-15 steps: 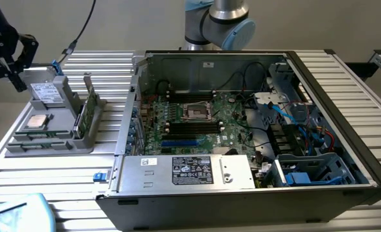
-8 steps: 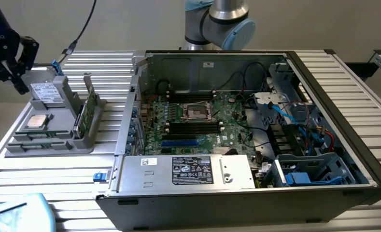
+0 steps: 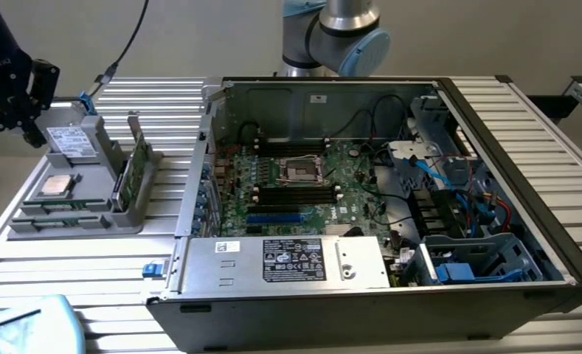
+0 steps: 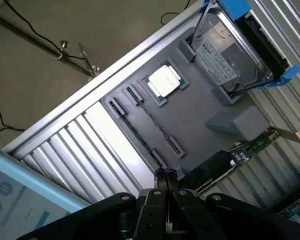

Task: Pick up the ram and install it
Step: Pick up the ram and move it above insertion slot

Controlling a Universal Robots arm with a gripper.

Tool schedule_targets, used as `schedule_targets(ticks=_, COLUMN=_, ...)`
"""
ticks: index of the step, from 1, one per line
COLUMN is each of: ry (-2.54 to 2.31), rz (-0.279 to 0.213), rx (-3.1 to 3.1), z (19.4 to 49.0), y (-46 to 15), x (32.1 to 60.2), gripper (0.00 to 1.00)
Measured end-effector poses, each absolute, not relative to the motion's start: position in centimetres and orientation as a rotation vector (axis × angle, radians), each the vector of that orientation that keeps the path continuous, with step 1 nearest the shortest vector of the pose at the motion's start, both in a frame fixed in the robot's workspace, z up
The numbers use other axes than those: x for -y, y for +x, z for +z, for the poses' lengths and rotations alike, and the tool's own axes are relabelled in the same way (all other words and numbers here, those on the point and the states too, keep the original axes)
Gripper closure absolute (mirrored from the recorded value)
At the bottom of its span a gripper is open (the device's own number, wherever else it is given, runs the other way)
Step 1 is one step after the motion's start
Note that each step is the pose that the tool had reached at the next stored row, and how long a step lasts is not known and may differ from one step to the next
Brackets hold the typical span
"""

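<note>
The jaws are clenched on nothing, their tips pressed together. The ram stands on edge in the grey holder, just ahead of the tips and below them. Its long axis runs along the holder's edge farthest from the drive. The exterior view adds the open computer case, well apart from the jaws, with its motherboard exposed.

The table is ribbed, shiny bare metal. The holder is matt grey plastic; the processor gleams silver; the ram is dull green board.
</note>
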State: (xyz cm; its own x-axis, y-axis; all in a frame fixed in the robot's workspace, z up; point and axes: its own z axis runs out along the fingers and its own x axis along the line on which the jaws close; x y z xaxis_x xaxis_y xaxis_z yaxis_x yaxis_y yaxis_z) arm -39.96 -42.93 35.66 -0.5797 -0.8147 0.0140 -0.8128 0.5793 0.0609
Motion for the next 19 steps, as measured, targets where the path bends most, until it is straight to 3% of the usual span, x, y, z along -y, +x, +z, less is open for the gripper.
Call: schedule_targets(ticks=19, ry=1.864, rz=-0.077, rx=2.475, z=33.7, y=-40.0, x=42.9, gripper=0.90)
